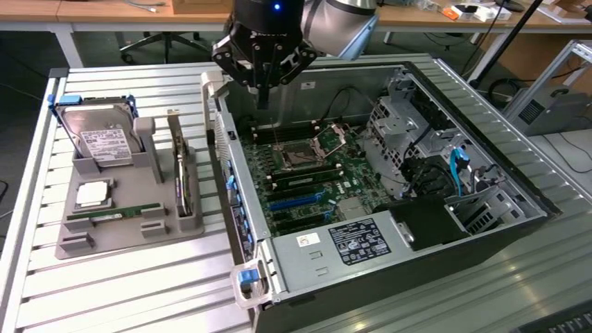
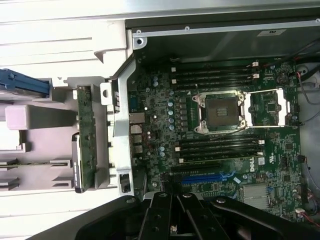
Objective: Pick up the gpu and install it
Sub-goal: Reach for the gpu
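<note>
Your gripper (image 1: 263, 96) hangs over the open computer case (image 1: 504, 149), jaws closed and empty. In the exterior view the gpu (image 1: 183, 177) stands on its edge in the grey holder (image 1: 120, 239), about 7 o'clock from the jaws, with its long axis from 12 to 6. The motherboard (image 2: 165, 125) reads "DELL".

The closed tool (image 2: 172, 200) hangs over the motherboard (image 2: 160, 125). With it at the board's six o'clock, the gpu (image 2: 86, 135) stands on edge at about six too.
</note>
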`<state>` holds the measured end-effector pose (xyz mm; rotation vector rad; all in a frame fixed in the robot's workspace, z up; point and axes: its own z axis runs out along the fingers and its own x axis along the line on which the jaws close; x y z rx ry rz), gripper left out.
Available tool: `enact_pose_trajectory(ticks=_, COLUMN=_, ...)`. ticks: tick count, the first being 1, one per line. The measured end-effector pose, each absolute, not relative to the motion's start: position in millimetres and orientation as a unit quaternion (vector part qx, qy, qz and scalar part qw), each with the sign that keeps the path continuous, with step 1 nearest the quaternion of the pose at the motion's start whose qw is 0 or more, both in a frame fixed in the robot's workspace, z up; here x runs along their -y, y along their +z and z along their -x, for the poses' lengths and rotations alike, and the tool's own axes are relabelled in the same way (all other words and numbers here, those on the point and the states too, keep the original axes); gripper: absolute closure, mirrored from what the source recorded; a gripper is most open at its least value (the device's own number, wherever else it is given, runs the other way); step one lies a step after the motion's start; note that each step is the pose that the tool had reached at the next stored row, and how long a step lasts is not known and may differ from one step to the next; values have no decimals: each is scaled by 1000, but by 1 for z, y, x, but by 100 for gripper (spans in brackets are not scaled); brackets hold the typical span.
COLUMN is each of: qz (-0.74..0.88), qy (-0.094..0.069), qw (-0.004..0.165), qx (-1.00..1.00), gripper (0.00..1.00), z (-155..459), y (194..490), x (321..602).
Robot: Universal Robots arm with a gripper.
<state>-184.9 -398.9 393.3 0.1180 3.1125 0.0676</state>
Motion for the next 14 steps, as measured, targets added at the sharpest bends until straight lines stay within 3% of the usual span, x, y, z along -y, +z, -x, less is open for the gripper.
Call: enact_pose_trajectory(ticks=14, qz=-38, qy=22, qw=13, qx=-999, gripper=89, z=204, y=393, x=399)
